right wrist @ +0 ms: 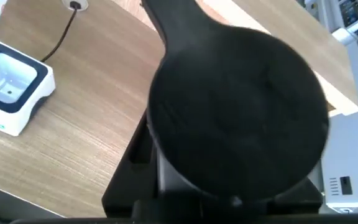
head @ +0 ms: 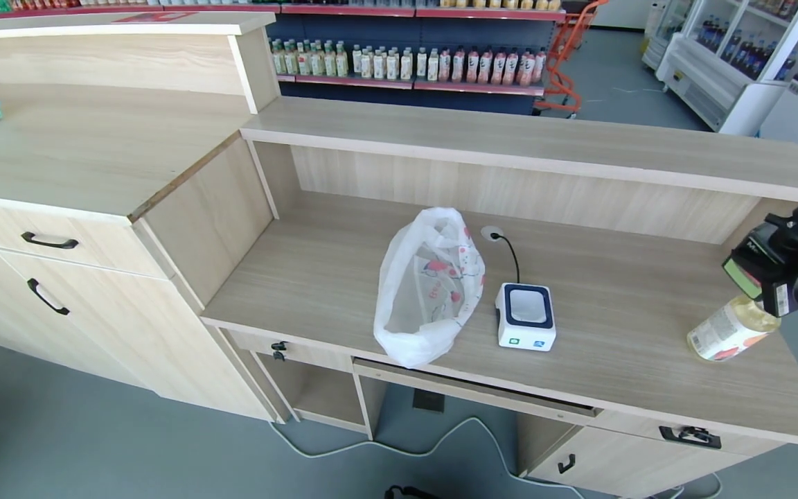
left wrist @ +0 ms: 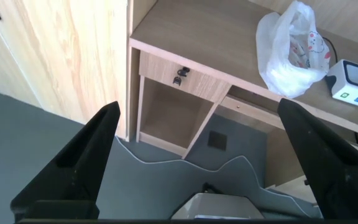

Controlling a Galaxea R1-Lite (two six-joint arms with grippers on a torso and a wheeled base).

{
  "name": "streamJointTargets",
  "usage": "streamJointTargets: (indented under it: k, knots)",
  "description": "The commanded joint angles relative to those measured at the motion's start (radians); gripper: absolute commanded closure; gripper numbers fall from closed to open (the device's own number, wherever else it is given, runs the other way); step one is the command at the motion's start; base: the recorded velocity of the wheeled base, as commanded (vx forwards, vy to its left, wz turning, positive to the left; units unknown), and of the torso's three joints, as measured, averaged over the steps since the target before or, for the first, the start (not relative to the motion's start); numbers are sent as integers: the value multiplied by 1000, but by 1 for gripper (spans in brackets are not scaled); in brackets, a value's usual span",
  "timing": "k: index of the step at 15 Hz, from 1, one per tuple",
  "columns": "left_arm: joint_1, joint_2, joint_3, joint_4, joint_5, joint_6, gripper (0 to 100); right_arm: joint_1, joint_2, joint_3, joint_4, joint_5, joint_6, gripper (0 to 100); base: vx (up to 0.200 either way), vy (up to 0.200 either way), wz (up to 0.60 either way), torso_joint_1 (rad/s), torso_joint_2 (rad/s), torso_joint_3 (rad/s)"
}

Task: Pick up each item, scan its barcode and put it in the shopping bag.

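A clear bottle (head: 731, 331) of pale yellow drink stands at the right end of the counter (head: 621, 305). My right gripper (head: 765, 296) is shut on a black item with a green label, which looms close in the right wrist view. A white plastic shopping bag (head: 429, 285) stands open at the counter's middle, also seen as the shopping bag (left wrist: 291, 50). The white barcode scanner (head: 526, 315) sits just right of it, its glass facing up, also seen as the scanner (right wrist: 8, 84). My left gripper (left wrist: 199, 106) hangs open and holds nothing, raised in front of the counter, left of the bag.
The scanner's black cable (head: 510, 251) runs back to a hole in the counter. A raised shelf (head: 524, 142) borders the back and a taller cabinet (head: 94, 152) stands to the left. Drawers (head: 690, 435) sit under the counter, with grey floor (left wrist: 55, 124) below.
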Motion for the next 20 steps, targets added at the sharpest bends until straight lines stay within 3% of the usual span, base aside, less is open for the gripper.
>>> streamJointTargets:
  k: [1, 4, 7, 10, 14, 20]
  knots:
    - [0, 0, 0, 0, 0, -1, 0, -16, -77, 12, -7, 0, -8, 100, 0, 0, 600, 7, -2, 2]
    - [0, 0, 0, 0, 0, -1, 0, 102, -30, -26, -97, -35, -16, 100, 0, 0, 600, 2, 4, 2]
    - [0, 0, 0, 0, 0, -1, 0, 309, 111, -173, -131, -202, -14, 100, 0, 0, 600, 4, 4, -2]
    - [0, 0, 0, 0, 0, -1, 0, 410, 249, -155, -136, -204, 49, 100, 0, 0, 200, 1, 1, 1]
    - [0, 0, 0, 0, 0, -1, 0, 478, 412, -164, -136, -204, 260, 100, 0, 0, 0, 0, 0, 0]
    - [0, 0, 0, 0, 0, -1, 0, 504, 555, -227, -136, -202, 312, 100, 0, 0, 0, 0, 0, 0]
